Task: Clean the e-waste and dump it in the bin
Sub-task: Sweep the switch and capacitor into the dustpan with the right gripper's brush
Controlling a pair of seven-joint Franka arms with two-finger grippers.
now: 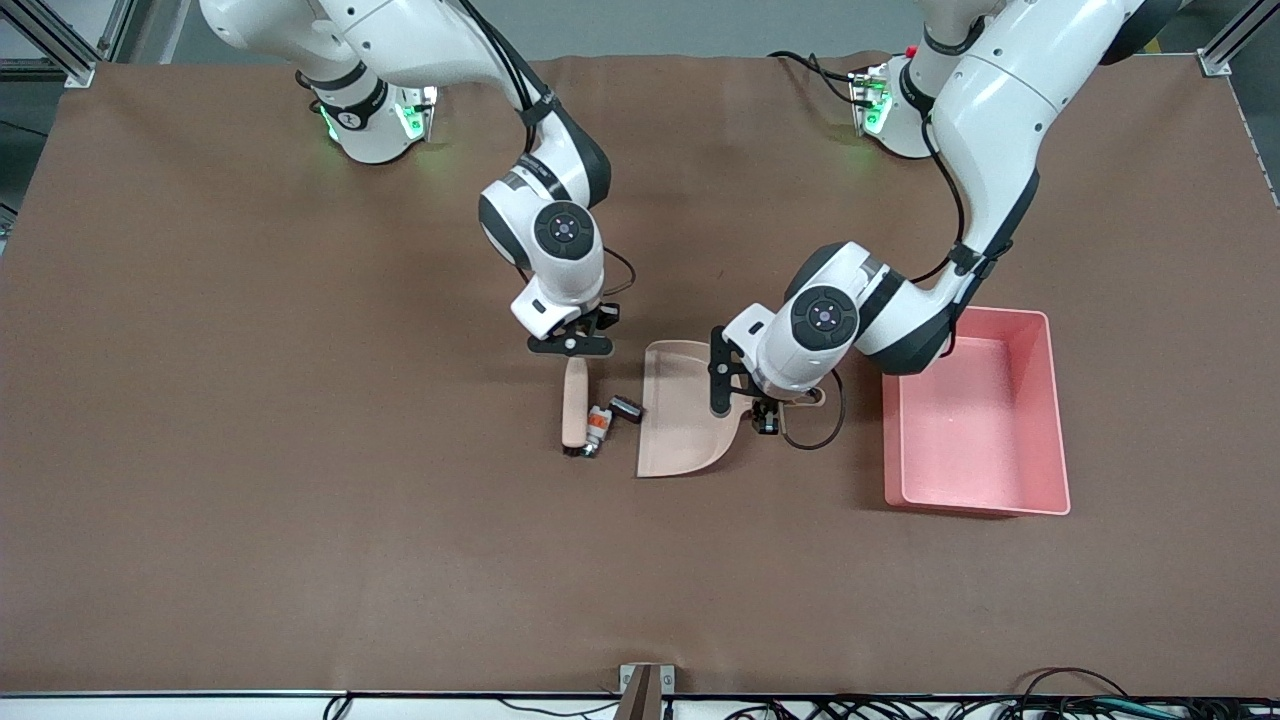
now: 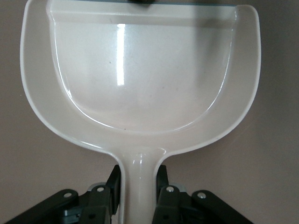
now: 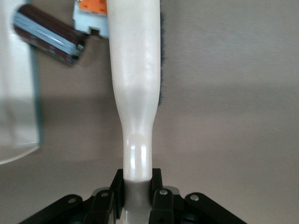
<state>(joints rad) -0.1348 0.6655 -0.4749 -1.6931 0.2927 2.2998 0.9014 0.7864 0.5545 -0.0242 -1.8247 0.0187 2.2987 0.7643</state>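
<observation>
The e-waste (image 1: 597, 428) is a small white-grey piece with orange bits (image 3: 91, 16) and a dark cylinder (image 1: 627, 408) (image 3: 46, 33) beside it. It lies on the brown table between a beige brush (image 1: 574, 400) (image 3: 135, 70) and the open lip of a beige dustpan (image 1: 685, 420) (image 2: 140, 79). My right gripper (image 1: 572, 350) (image 3: 138, 179) is shut on the brush handle. My left gripper (image 1: 770, 412) (image 2: 139, 176) is shut on the dustpan handle. The pink bin (image 1: 1052, 410) stands beside the dustpan, toward the left arm's end of the table.
The dustpan's tray holds nothing. A black cable (image 1: 815, 435) loops from my left wrist above the table. A metal bracket (image 1: 645, 688) and more cables sit at the table edge nearest the front camera.
</observation>
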